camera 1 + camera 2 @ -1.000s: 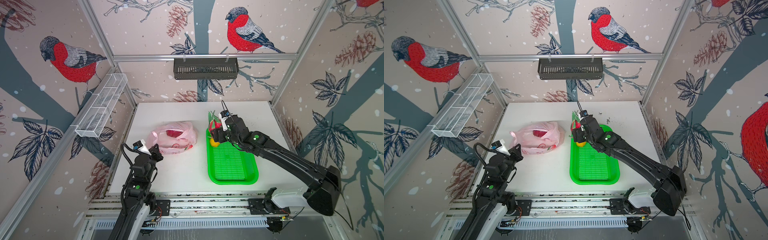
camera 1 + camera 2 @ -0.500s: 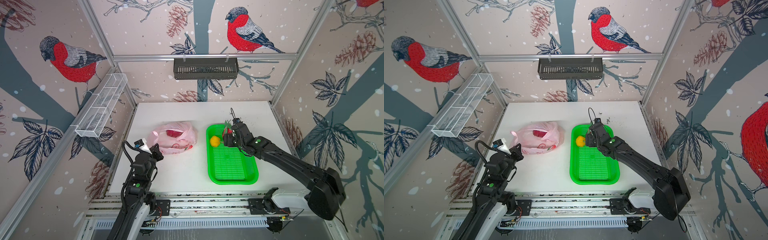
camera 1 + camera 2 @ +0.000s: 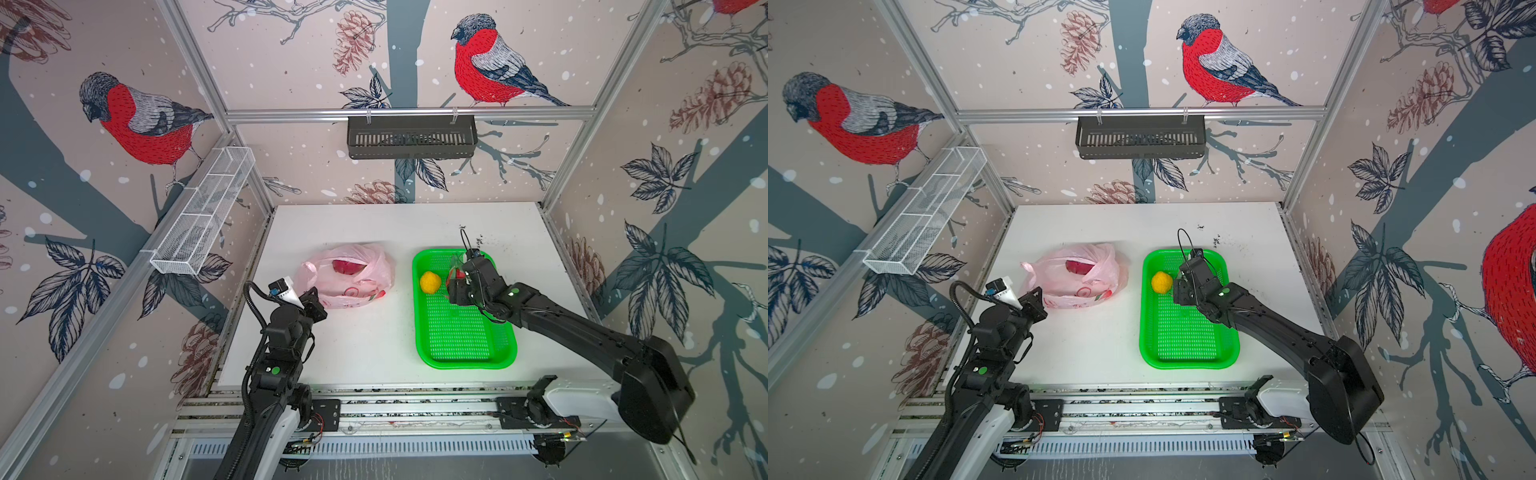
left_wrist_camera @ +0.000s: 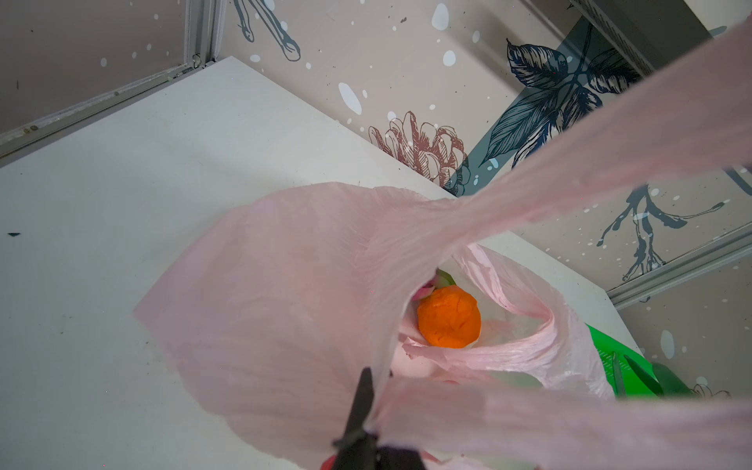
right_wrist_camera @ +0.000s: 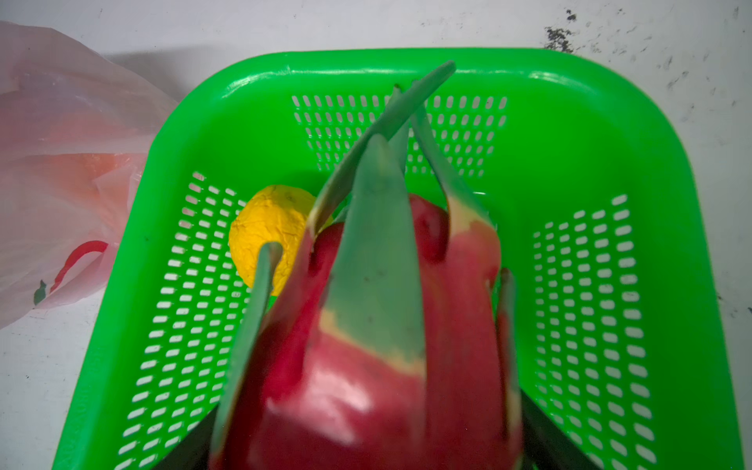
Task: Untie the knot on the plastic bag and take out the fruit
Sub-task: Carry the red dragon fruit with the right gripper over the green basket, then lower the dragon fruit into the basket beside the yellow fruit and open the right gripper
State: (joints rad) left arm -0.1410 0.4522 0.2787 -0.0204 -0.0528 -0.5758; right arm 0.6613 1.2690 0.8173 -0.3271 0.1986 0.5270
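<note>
**Bullfinch-papered cell: one dragon fruit over the basket, the bag held by a handle**

White table (image 3: 374, 357) forms the floor of a cell papered with bullfinches and pine cones. A black slotted rack (image 3: 411, 137) hangs on the back rail and a white wire shelf (image 3: 203, 216) on the left wall.

The plastic bag (image 3: 361, 274) lies left of centre on the table, slumped, with its mouth open. In the left wrist view its two handle strips run apart as separate bands. The left gripper (image 3: 312, 300) sits at the bag's near left corner, jaws closed and pinching the pink plastic; one black finger (image 4: 360, 407) shows against the film. Inside the bag lie an orange ball (image 4: 449, 317) and a second dragon fruit (image 3: 347, 266), seen dark red through the opening in both top views.

To the right, just beside the bag but apart from it, stands the green basket (image 3: 461, 349). A yellow ball (image 3: 430, 282) rests in its far left part. The right gripper (image 3: 456, 286) is over the far half of the basket with its jaws spread wide around a dragon fruit (image 5: 386, 346), whose green scales point toward the basket's far wall. This fruit is just beside the yellow ball. Whether it touches the basket floor cannot be told.
</note>
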